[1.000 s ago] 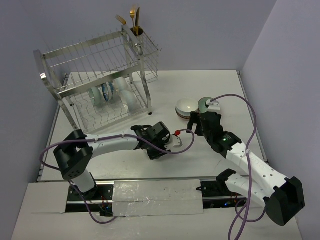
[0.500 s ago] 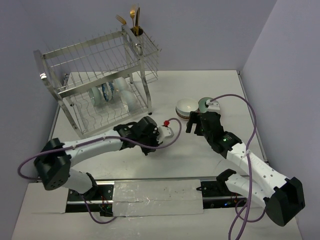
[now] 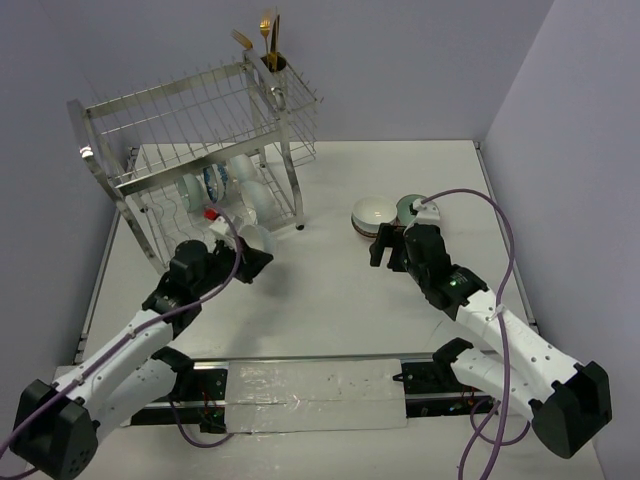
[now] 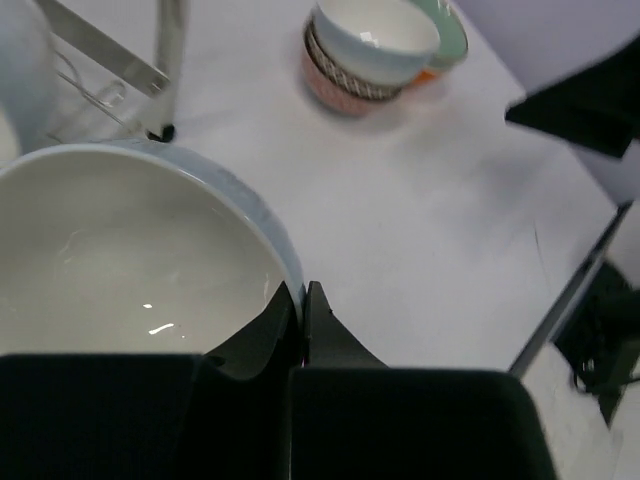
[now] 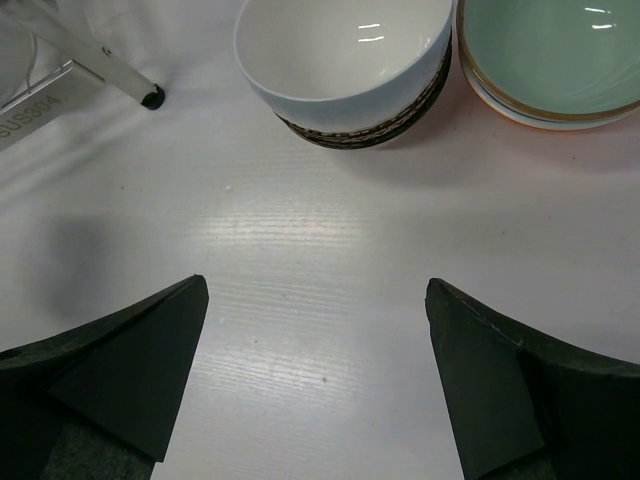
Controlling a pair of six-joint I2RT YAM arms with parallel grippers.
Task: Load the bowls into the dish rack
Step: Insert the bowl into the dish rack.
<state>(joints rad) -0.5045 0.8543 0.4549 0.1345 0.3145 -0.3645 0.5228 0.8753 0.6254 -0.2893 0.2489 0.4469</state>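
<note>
The left hand (image 4: 300,305) is clamped on the rim of a white bowl (image 4: 120,240), just in front of the dish rack (image 3: 190,120); the wrist view crops the bowl. The right hand (image 5: 315,290) has its fingers apart over the worktop (image 5: 320,230), near the stacked bowl (image 5: 345,60) and the teal bowl (image 5: 550,60), which is also cropped. The racked bowls (image 3: 215,185) are hard to count behind the wires.

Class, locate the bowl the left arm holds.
Top view, left of centre: the white bowl is pinched in the left gripper, in front of the lower shelf of the dish rack.

one overhead, two wrist closeups (bowls (image 5: 345,60) shared)
</note>
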